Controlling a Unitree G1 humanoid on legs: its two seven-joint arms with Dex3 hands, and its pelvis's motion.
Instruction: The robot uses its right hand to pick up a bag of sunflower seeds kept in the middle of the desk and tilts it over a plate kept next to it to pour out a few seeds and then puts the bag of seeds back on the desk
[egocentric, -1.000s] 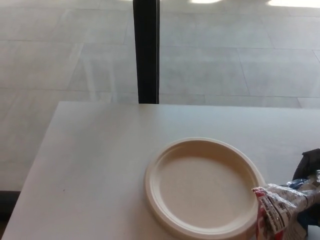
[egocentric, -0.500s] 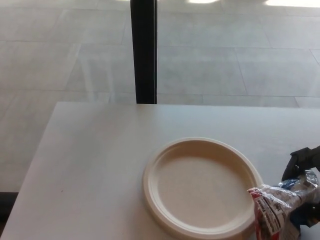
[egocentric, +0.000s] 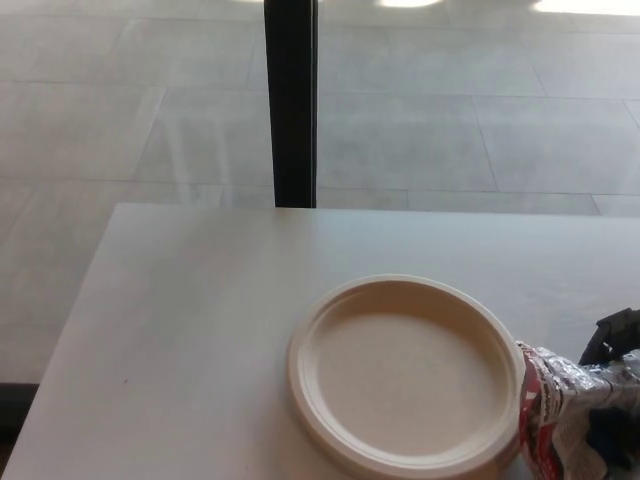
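Note:
A round cream plate (egocentric: 405, 375) lies on the white desk (egocentric: 200, 320), right of centre and near the front edge; I see no seeds in it. The red, white and silver seed bag (egocentric: 570, 415) stands at the plate's right rim in the bottom right corner, partly cut off by the picture's edge. My right hand (egocentric: 615, 375) shows only as black parts behind and around the bag, and it appears shut on the bag. My left hand is out of view.
A black vertical post (egocentric: 291, 100) rises behind the desk's far edge. Pale tiled floor (egocentric: 450, 120) lies beyond it. The desk's left edge runs diagonally down to the bottom left corner.
The bag and my right hand have hardly shifted, and the bag is still at the plate's right rim. The camera wobbled slightly.

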